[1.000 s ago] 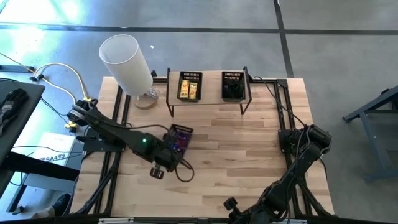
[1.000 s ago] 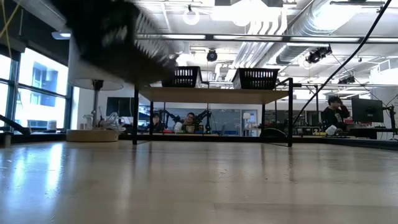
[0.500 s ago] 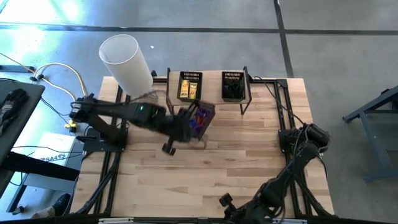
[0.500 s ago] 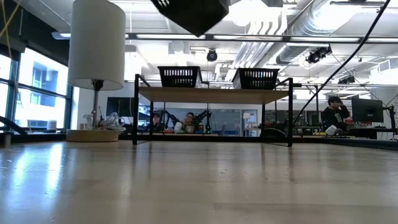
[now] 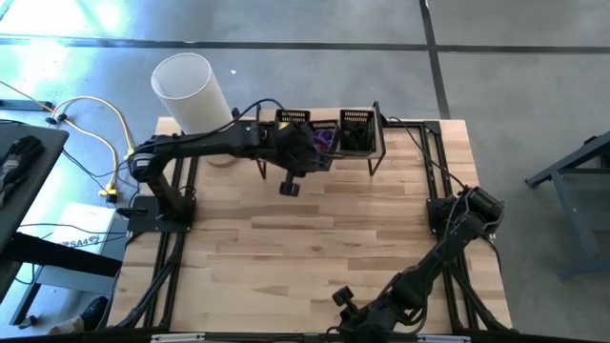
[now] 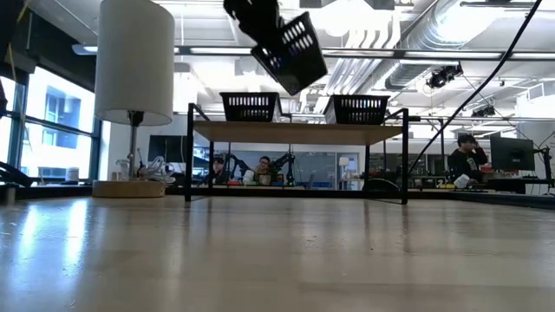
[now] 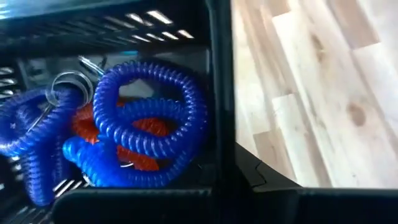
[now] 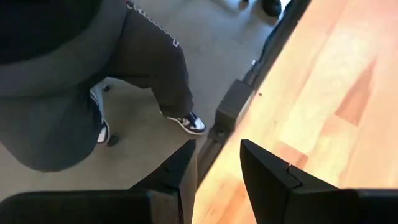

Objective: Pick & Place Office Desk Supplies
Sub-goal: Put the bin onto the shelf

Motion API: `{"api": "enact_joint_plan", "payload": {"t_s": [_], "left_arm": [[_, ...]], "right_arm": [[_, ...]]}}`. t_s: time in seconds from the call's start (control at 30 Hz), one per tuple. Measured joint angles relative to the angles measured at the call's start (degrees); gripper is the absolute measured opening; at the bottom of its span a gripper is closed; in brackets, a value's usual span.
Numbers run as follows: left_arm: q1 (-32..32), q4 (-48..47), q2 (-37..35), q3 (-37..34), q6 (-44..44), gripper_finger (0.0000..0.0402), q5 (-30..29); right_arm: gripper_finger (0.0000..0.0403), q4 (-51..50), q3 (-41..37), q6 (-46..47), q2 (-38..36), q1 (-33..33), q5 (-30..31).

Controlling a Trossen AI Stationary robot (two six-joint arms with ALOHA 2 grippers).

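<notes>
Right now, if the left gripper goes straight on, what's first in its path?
Left gripper, shut on the carried tray, points at the right shelf tray; it rides higher, so may clear.

Shelf (image 5: 319, 157): far centre of table (image 5: 324, 248)
Trays (image 5: 357, 133): on shelf
Carried tray (image 6: 290, 52): tilted, above shelf, between them
Coils (image 7: 146, 124): inside carried tray
Lamp (image 5: 191, 90): far left

Both arms (image 5: 200, 143) dark, slim jointed links w/ black cables alongside; right gripper (image 8: 214, 171) fingers matte black, angular.
</notes>
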Motion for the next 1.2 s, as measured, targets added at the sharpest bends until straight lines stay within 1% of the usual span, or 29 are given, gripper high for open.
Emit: {"api": "enact_joint_plan", "payload": {"t_s": [0.13,0.3,0.4,0.5,0.6,0.7,0.83,0.97,1.1,1.2], "left_arm": [[1.4,0.65,1.53,0.0,0.76,0.0,0.05],[2.44,0.51,1.47,0.0,0.69,0.0,0.09],[3.11,-0.57,1.49,0.0,0.12,0.0,0.05],[3.57,-2.86,1.49,0.0,-0.05,0.0,-0.7],[3.49,-2.97,1.47,0.0,-0.48,0.0,-2.22],[3.08,-3.71,1.31,0.0,-1.06,0.0,-4.66],[3.02,-5.27,1.19,0.0,-1.95,0.0,-4.93],[2.27,-4.58,1.17,0.0,-1.04,0.0,-5.15],[1.37,-0.31,1.09,0.0,2.64,0.0,-4.27],[1.51,3.17,1.08,0.0,4.2,0.0,-0.69]], "right_arm": [[0.011,-1.22,0.0,0.12,0.0,0.96,2.17],[0.011,-2.45,0.02,0.35,-0.02,1.72,6.08],[0.011,-2.59,0.01,0.44,-0.02,1.71,7.18],[0.011,-2.56,0.01,0.73,-0.04,1.67,7.21],[0.011,-2.5,0.01,2.43,-0.07,1.69,6.19],[0.011,-2.44,0.0,3.82,-0.09,1.76,6.15],[0.011,-1.91,0.01,5.16,-0.11,2.26,6.14],[0.011,-1.26,0.0,6.52,-0.11,2.88,6.11],[0.011,-0.66,0.0,6.71,-0.11,3.36,6.41],[0.011,-0.7,0.02,7.59,-0.11,3.36,6.86]]}}
